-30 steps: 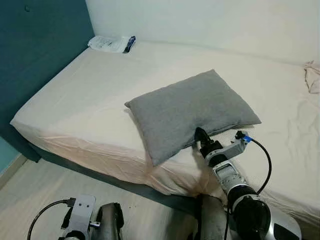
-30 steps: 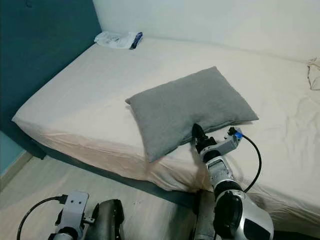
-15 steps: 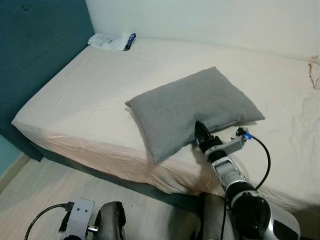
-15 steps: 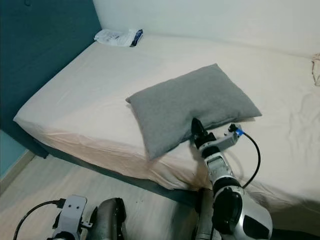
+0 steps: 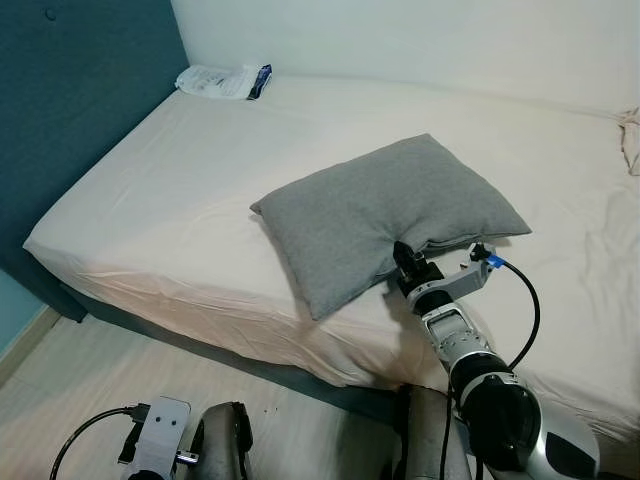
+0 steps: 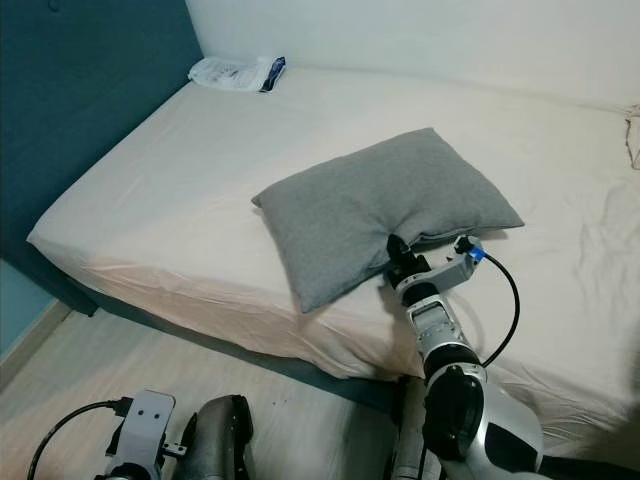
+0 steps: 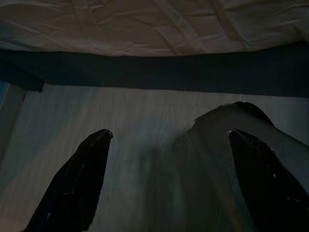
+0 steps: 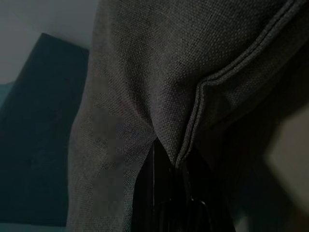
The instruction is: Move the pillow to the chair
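Right gripper (image 5: 404, 258) has pushed forward into the near long edge of the grey fabric rectangular pillow (image 5: 390, 215). 1.0 s ago its black fingers were already at the edge, the visible tip over the grey pillow; now the tips are buried in the fabric, and the edge bunches and lifts slightly around them. In the right wrist view the piped seam (image 8: 195, 121) puckers into a fold right at the fingers (image 8: 157, 193), which look pinched together on it. Judgement: grasp on the pillow edge is made or nearly made; lifting has not started.

Pillow lies flat, on a diagonal, on the cream sheet of the bed (image 5: 150, 180), near its front edge. Its position on the bed is unchanged from the earlier frames apart from the local pucker.

Left gripper (image 7: 164, 183) hangs idle low over the pale wood floor (image 7: 135, 125), its 2 fingers well apart, holding nothing.

White plastic packet (image 5: 222, 82) sits at the bed's far corner by the teal headboard (image 5: 70, 100), unmoved. No chair can be picked out, so carrying the pillow will likely call for a turn away from the bed.
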Controlling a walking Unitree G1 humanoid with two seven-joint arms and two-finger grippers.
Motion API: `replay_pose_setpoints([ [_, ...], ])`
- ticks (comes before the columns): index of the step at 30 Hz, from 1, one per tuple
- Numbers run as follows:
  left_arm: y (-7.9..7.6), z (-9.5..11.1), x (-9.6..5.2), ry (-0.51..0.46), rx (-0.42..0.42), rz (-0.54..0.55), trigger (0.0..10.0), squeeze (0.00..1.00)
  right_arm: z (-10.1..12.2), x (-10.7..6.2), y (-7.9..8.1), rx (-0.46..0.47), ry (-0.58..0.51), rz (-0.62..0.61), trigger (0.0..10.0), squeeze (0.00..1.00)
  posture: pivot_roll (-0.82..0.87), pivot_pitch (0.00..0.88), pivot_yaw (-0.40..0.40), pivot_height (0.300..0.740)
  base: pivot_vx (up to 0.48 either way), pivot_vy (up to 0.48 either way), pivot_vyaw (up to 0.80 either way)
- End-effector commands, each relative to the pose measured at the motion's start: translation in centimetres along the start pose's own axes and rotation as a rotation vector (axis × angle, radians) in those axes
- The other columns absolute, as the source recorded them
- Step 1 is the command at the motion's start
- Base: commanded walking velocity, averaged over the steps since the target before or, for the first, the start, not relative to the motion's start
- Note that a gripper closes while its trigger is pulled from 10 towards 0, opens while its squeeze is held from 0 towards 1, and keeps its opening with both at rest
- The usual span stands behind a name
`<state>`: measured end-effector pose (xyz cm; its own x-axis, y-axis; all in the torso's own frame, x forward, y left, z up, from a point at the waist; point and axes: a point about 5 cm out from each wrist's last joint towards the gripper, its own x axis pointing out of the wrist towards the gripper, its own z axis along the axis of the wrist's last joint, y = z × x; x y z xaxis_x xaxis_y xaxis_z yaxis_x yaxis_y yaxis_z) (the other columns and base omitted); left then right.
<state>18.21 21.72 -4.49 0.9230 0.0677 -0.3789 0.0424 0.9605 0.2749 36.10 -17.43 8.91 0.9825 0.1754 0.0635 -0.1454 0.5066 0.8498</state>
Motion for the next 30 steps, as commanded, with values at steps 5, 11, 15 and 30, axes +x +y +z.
replay_pose_setpoints([
  [5,0.0,0.1,0.4,0.017,0.021,-0.015,10.0,0.00,-1.2,0.8,2.2,0.021,0.057,0.196,0.0,0.00,0.11,0.159,0.022,0.526,0.000,0.000,0.00],
  [11,-0.1,1.1,1.3,-0.008,0.005,-0.005,10.0,0.00,-1.7,1.3,3.9,0.032,0.080,0.339,0.0,0.00,0.10,0.141,0.012,0.526,0.000,0.000,0.00],
  [15,-0.3,2.1,2.2,-0.029,-0.015,0.003,10.0,0.00,-2.3,1.8,5.5,0.003,0.125,0.445,0.0,0.00,0.08,0.118,0.000,0.526,0.000,0.000,0.00],
  [30,-2.4,4.4,4.1,-0.051,-0.100,-0.014,10.0,0.00,-6.7,0.5,6.1,-0.036,0.330,0.559,0.0,0.00,0.03,0.073,-0.038,0.575,0.000,0.000,0.00],
])
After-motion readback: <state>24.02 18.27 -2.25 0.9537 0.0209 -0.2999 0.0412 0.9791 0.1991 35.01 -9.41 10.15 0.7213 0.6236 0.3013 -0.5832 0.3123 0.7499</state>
